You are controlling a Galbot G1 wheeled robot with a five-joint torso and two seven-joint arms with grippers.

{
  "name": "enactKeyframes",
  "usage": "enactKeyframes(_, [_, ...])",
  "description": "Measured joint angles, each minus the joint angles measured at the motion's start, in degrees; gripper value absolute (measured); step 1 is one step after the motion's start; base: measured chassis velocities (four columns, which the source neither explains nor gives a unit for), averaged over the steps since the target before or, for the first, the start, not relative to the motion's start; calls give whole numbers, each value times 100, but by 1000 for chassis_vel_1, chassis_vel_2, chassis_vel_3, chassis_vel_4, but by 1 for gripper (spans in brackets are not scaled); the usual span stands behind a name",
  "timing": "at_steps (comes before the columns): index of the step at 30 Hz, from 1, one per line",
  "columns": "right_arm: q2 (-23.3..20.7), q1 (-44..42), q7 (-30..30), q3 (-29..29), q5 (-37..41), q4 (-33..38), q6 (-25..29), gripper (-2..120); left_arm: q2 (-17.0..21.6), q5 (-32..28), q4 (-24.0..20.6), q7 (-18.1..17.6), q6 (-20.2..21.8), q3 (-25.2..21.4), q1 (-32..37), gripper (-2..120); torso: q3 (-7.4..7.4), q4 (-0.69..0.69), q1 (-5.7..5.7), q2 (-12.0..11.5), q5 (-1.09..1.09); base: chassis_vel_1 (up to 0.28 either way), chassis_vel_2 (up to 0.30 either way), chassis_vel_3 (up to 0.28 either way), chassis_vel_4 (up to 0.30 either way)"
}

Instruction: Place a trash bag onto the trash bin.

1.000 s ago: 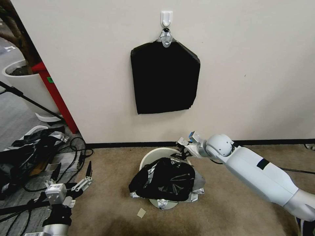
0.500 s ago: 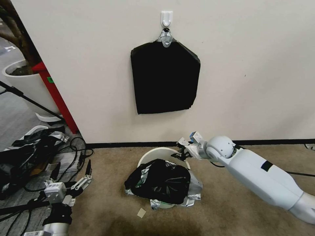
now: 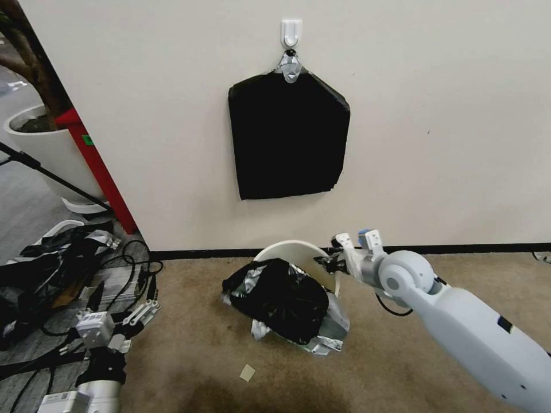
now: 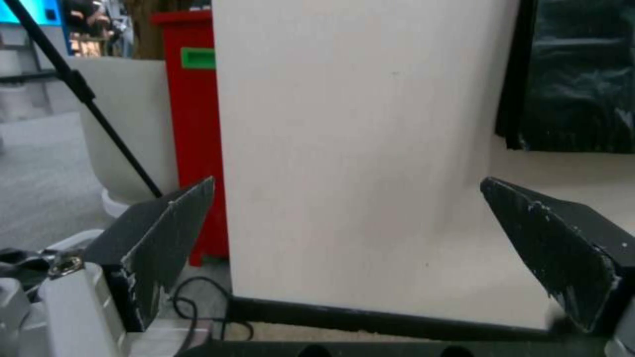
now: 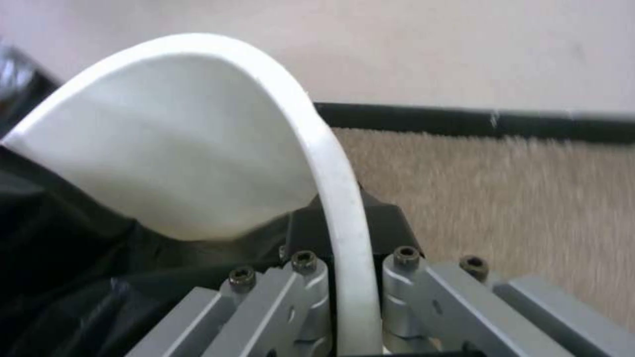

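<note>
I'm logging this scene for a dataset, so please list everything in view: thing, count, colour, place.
trash bin: 1, cream-white, on the carpet by the wall, tilted.
trash bag: 1, glossy black with silver tape, draped over the bin's near side.
flat pack: 1, matte black, hanging from a white wall hook.
planter: 1, white, far left.
cables: several, black, on the floor at left.
paper scrap: 1, beige, on the carpet.
right gripper: shut on the bin's rim.
left gripper: open, low at left, idle.
</note>
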Motion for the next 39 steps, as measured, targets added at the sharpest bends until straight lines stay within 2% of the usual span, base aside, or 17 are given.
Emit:
enactKeyframes(1, [77, -118, 355, 122, 247, 93, 3, 6, 3, -7, 3, -6, 10, 4, -12, 100, 0, 1, 0, 0, 1, 0, 0, 0, 0])
enactKeyframes(2, [77, -118, 355, 122, 247, 93, 3, 6, 3, -7, 3, -6, 10, 4, -12, 100, 0, 1, 0, 0, 1, 0, 0, 0, 0])
enactKeyframes(4, [243, -403, 1015, 356, 675, 301, 14, 6, 9, -13, 3, -14, 24, 26, -22, 100, 0, 2, 0, 0, 0, 0, 0, 0, 0])
enactKeyframes(6, [307, -513, 1203, 429, 759, 368, 18, 6, 13, -14, 3, -16, 26, 31, -21, 100, 0, 1, 0, 0, 0, 0, 0, 0, 0])
enactKeyframes(9, [631, -1183, 1751, 804, 890, 719, 243, 6, 20, -14, 2, -30, 26, 47, -4, 100, 0, 0, 0, 0, -1, 0, 0, 0, 0])
enactKeyframes(11, [719, -1362, 1757, 893, 865, 791, 357, 6, 21, -15, 1, -35, 26, 49, 1, 100, 0, 0, 0, 0, -1, 0, 0, 0, 0])
enactKeyframes(14, [1033, -1881, 1599, 1158, 586, 901, 894, 6, 15, -6, -1, -44, 25, 66, 23, 100, 0, 0, 0, 0, -1, 0, 0, 0, 0])
enactKeyframes(21, [1529, -2422, 1272, 1453, 61, 756, 1544, 6, -14, 1, 2, -64, 28, 84, 17, 100, 0, 0, 0, 0, 1, 0, 0, 0, 0])
enactKeyframes(30, [1488, -2753, 867, 1500, -1142, 689, 1802, 6, -22, 23, 37, -66, 20, 169, 19, 100, 0, 0, 0, 0, 1, 0, 0, 0, 0])
enactKeyframes(39, [1566, -2806, 865, 1329, -1547, 675, 1937, 6, -17, 36, 58, -65, 23, 214, -13, 100, 0, 0, 0, 0, 1, 0, 0, 0, 0])
